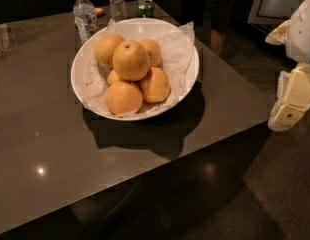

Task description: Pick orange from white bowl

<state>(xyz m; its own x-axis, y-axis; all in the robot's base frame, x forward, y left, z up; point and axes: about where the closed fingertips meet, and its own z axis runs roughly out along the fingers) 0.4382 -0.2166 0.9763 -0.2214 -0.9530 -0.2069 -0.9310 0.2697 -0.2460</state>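
Observation:
The orange with a small dark stem dimple sits on top of a pile of several similar oranges in the white bowl. The bowl is wide and shallow, lined with crinkled white paper, and stands on the dark table. My gripper is at the right edge of the view, off the table's right side and well apart from the bowl, with nothing seen in it.
Two water bottles and a green can stand behind the bowl. A clear container is at the far left. The table's right corner lies close to my arm. Dark floor lies to the right and front.

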